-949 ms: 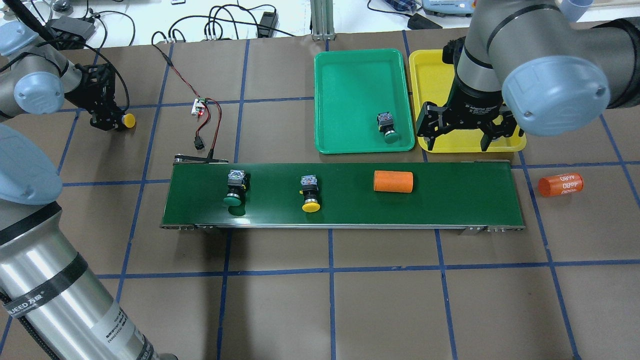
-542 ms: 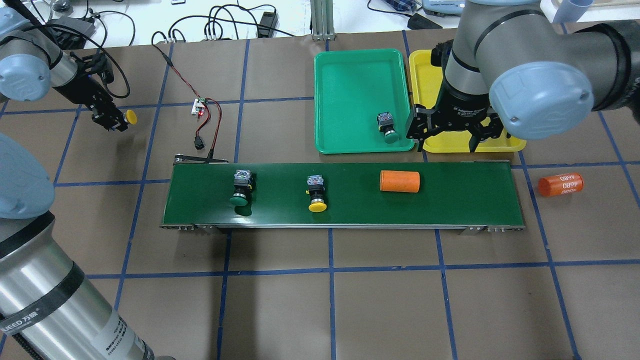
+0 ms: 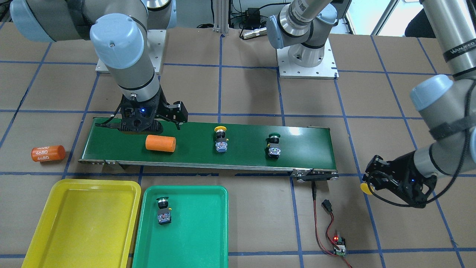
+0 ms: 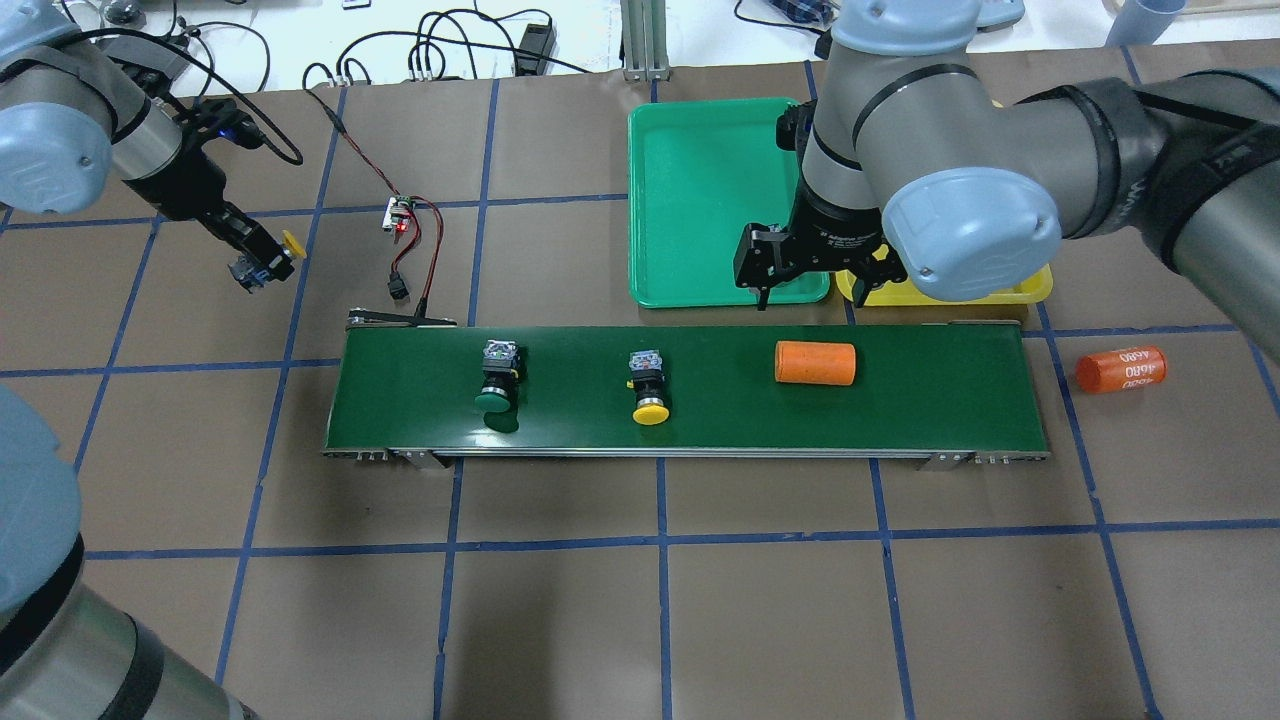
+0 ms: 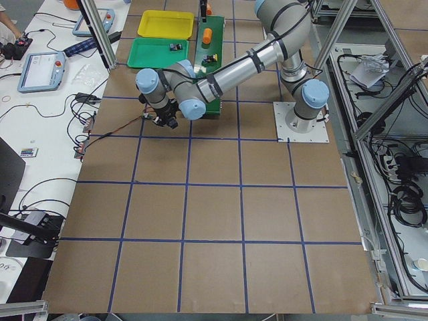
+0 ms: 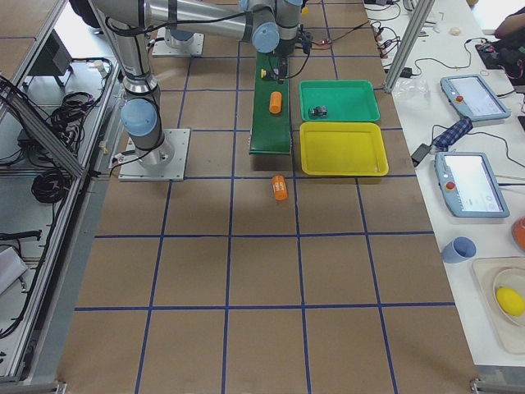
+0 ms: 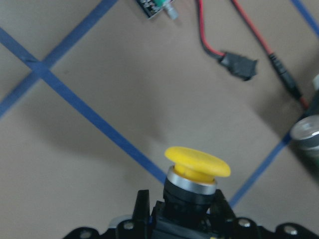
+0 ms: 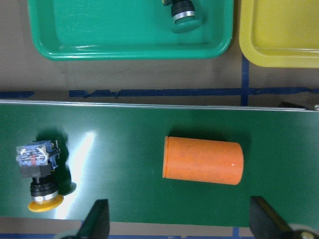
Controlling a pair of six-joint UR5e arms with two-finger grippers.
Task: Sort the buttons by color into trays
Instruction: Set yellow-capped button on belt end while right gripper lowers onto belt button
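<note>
— What's hard to see?
— Overhead, the right arm covers most of the yellow tray (image 3: 93,183) and the green button (image 3: 163,210) lying near the green tray's (image 3: 186,188) belt-side edge.
— Grippers?
— Left gripper (image 4: 262,262) clamps a glossy yellow button (image 7: 197,162) off the belt's (image 4: 900,400) end, its body buried between the fingers. Right gripper (image 4: 815,280) is spread wide over the smooth orange cylinder (image 8: 203,160).

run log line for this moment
left hand shut on yellow-capped push-button switch | right hand open over orange cylinder on dark-green conveyor belt | green plastic tray: one green-capped switch

Bright, even light from above, shadows short and soft. White glare on the long dark-green conveyor belt (image 8: 124,149), ahead-left of the right gripper (image 8: 178,211), jaws spread.
</note>
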